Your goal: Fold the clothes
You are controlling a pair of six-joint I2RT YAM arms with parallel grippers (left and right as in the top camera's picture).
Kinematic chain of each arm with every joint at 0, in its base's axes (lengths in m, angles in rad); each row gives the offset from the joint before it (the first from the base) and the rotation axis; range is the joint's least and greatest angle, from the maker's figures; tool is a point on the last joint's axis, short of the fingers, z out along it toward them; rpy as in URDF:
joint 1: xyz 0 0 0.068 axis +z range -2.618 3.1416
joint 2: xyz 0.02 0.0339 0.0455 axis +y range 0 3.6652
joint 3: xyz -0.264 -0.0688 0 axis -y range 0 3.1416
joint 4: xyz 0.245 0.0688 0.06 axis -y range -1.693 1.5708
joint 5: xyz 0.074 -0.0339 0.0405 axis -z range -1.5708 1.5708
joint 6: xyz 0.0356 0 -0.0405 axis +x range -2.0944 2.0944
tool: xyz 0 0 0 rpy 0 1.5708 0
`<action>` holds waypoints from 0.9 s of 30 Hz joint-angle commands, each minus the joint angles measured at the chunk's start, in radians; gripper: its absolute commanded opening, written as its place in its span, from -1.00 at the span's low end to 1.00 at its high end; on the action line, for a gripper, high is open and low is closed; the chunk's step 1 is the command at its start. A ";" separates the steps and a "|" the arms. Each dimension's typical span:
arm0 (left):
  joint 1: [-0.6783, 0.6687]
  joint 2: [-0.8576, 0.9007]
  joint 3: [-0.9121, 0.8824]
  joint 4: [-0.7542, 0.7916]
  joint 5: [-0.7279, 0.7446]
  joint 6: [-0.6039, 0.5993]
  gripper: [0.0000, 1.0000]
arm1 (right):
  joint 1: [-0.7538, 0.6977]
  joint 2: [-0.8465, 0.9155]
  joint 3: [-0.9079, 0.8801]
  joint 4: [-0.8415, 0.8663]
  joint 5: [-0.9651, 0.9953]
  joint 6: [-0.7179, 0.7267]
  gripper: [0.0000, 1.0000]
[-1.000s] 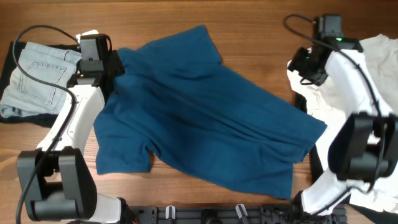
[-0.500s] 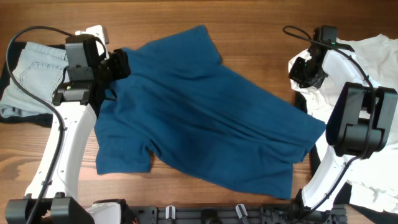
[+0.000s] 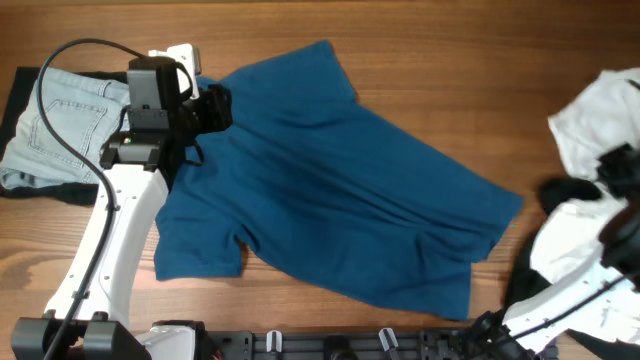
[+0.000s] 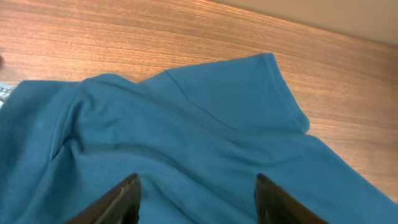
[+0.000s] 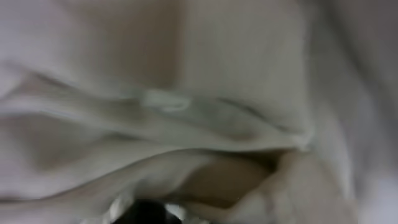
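Note:
The dark-blue shirt (image 3: pixel 340 200) lies spread and wrinkled across the middle of the table, one sleeve pointing to the far edge (image 4: pixel 273 81). My left gripper (image 3: pixel 213 108) hovers over the shirt's upper-left part. In the left wrist view it (image 4: pixel 199 190) is open, both fingertips high above the blue cloth with nothing between them. My right gripper (image 3: pixel 565 190) is at the right edge among the white fabric (image 3: pixel 590 120). The right wrist view is filled with blurred white fabric (image 5: pixel 186 93), so its fingers are hidden. Pale-blue denim (image 3: pixel 55 130) lies at the far left.
A dark cloth (image 3: pixel 40 192) lies under the denim at the left edge. More white fabric (image 3: pixel 570 250) is piled at the right by the right arm. Bare wood (image 3: pixel 420 60) shows behind the shirt and at the front left (image 3: pixel 40 270).
My left gripper has moved right, further over the shirt's upper-left part. My right arm has swung from the back right out to the right edge, down into the white fabric.

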 commanded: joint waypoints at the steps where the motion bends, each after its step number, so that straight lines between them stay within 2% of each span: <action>1: -0.018 -0.010 0.002 0.000 0.013 0.011 0.23 | -0.003 -0.091 0.026 0.041 -0.396 -0.212 -0.12; 3: -0.034 -0.002 0.002 -0.004 0.013 0.011 0.25 | 0.035 -0.164 0.026 0.061 -0.585 -0.263 -0.13; 4: -0.039 0.000 0.002 -0.006 0.013 0.011 0.25 | 0.060 -0.186 0.026 0.060 -0.603 -0.267 -0.13; 5: -0.047 0.002 0.002 -0.007 0.013 0.011 0.25 | 0.090 -0.203 0.026 0.052 -0.605 -0.270 -0.13; 8: -0.068 0.004 0.002 -0.008 0.012 0.011 0.29 | 0.198 -0.218 0.026 0.031 -0.578 -0.291 0.18; 13: -0.089 0.006 0.002 -0.008 0.012 0.011 0.32 | 0.420 -0.213 -0.017 0.021 -0.467 -0.291 0.23; 14: -0.090 0.006 0.002 -0.008 0.013 0.011 0.31 | 0.463 -0.212 -0.029 0.023 -0.455 -0.291 0.21; 17: -0.095 0.011 0.002 -0.015 0.014 0.021 0.09 | 0.595 -0.200 -0.064 0.021 -0.387 -0.263 -0.26; 19: -0.098 0.013 0.002 -0.021 0.020 0.042 -0.05 | 0.663 -0.187 -0.087 0.006 -0.334 -0.192 -0.48; 22: -0.108 0.019 0.002 -0.022 0.027 0.064 -0.20 | 0.735 -0.170 -0.119 -0.040 -0.288 -0.077 -0.57; 25: -0.127 0.040 0.002 -0.030 0.027 0.077 -0.23 | 0.780 -0.148 -0.149 -0.063 -0.278 0.035 -0.57; 27: -0.138 0.056 0.002 -0.034 0.026 0.093 -0.24 | 0.793 -0.135 -0.162 -0.066 -0.279 0.091 -0.65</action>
